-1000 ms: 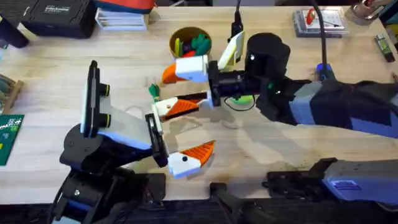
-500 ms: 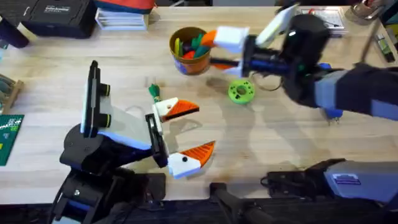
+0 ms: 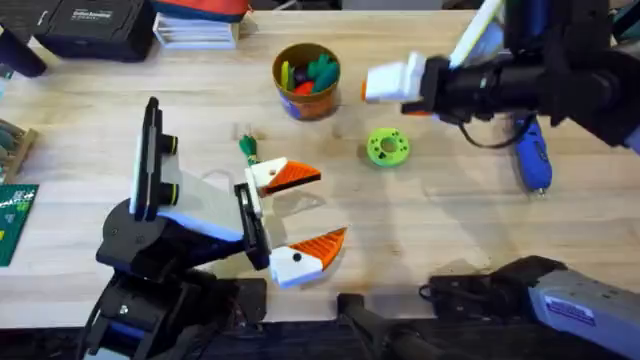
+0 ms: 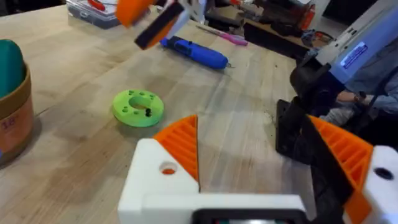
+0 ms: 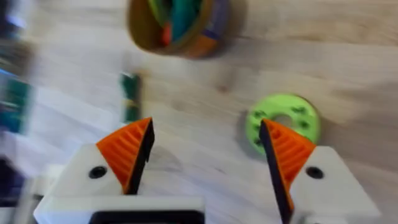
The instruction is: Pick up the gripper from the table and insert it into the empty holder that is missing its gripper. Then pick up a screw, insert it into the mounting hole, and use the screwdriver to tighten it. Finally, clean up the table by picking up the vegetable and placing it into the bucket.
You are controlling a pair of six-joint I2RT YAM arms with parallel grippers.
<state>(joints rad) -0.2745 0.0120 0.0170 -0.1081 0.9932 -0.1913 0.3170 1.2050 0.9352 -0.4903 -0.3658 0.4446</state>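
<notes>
My left gripper (image 3: 330, 205) (image 4: 252, 124) rests open at the table's middle. Each of its white holders (image 3: 268, 177) (image 4: 155, 180) carries an orange gripper wedge (image 3: 300, 176) (image 4: 181, 146). A mounting hole (image 4: 168, 168) shows in the farther holder. My right gripper (image 3: 388, 84) (image 5: 208, 155) (image 4: 152, 18) hovers open and empty, right of the bucket (image 3: 307, 72) (image 5: 177, 25) (image 4: 12, 118). The green vegetable (image 3: 247, 148) (image 5: 130, 96) lies by the left fingers. Under the right arm lies the blue screwdriver (image 3: 530, 160) (image 4: 193, 53). A small dark screw (image 4: 148, 112) sits on the green disc (image 3: 387, 147) (image 4: 138, 107) (image 5: 292, 115).
A black case (image 3: 90, 25) and stacked books (image 3: 195, 30) stand at the back left. A clear parts box (image 3: 515, 30) sits at the back right. A green circuit board (image 3: 12, 215) lies at the left edge.
The right arm has pulled away from the left gripper, swinging back and to the right past the bucket. The green disc is uncovered. The left arm has not moved.
</notes>
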